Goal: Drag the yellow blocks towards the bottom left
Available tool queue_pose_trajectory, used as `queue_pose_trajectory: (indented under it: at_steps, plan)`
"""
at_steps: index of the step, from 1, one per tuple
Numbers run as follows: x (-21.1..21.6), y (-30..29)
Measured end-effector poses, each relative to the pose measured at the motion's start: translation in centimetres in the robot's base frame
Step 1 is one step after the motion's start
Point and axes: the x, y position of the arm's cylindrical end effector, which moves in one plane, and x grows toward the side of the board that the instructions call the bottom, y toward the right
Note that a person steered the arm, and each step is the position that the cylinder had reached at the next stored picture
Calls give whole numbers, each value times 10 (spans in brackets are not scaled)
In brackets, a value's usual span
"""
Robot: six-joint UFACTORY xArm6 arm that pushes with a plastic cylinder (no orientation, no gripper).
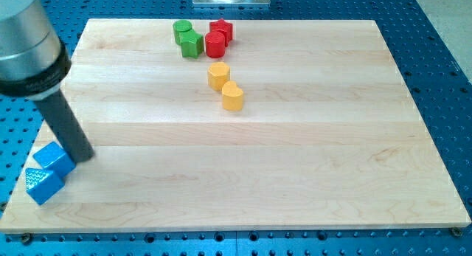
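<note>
resting at the view's lower left beside 2 blue blocks [46, 171], my tip [83, 156], a bare rod gripping nothing, has both yellow blocks [226, 86] up-right.

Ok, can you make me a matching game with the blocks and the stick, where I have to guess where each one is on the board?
Things:
1. yellow blocks
2. blue blocks
3. green blocks
4. my tip

Places:
A. bottom left corner of the wooden board
B. near the top edge, just left of the red blocks
C. right beside the upper blue block, on its right
D. upper middle of the board, below the red blocks

Pairs: 1-D, 2-A, 3-B, 4-C
</note>
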Motion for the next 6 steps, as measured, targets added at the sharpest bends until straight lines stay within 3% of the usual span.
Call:
queue_pose_trajectory:
  at_steps: [1,2,3,4,5,6]
  plan:
    - [-22,40]
    - [-38,172]
    - [-89,284]
    - [-139,322]
    - [-128,215]
    - [-45,92]
